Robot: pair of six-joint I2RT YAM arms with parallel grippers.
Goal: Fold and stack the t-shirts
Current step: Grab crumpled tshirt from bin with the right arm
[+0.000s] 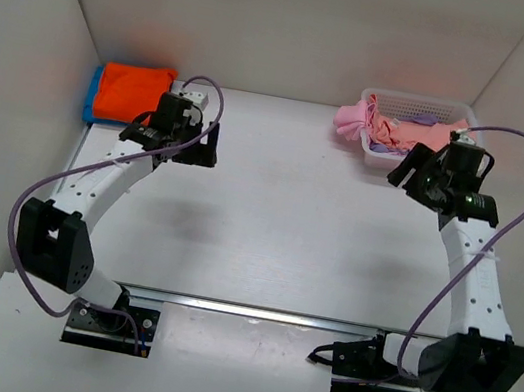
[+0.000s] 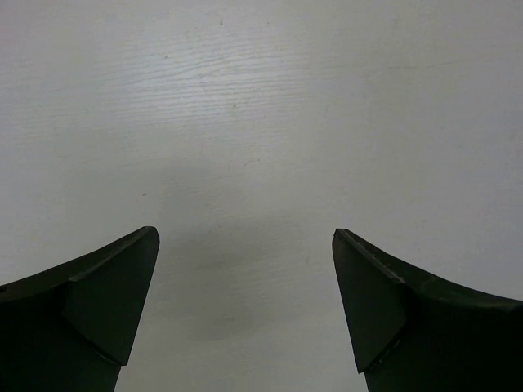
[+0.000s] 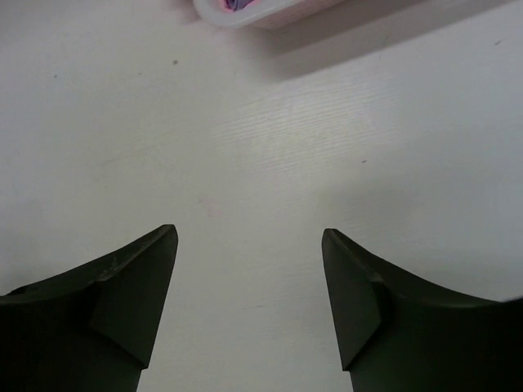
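A folded orange t-shirt [image 1: 133, 90] lies on a folded blue t-shirt [image 1: 92, 95] at the back left corner. Crumpled pink [image 1: 353, 121], salmon-pink [image 1: 425, 133] and lavender [image 1: 424, 118] t-shirts fill the white lattice basket [image 1: 381, 156] at the back right; the pink one hangs over its left rim. My left gripper [image 1: 174, 120] [image 2: 245, 237] is open and empty over bare table, just right of the orange stack. My right gripper [image 1: 433, 175] [image 3: 249, 233] is open and empty just in front of the basket, whose rim [image 3: 245, 12] shows at the top of the right wrist view.
White walls close in the table on the left, back and right. Purple cables loop from both arms. The arm bases [image 1: 113, 322] sit at the near edge in front of a metal rail [image 1: 252, 311].
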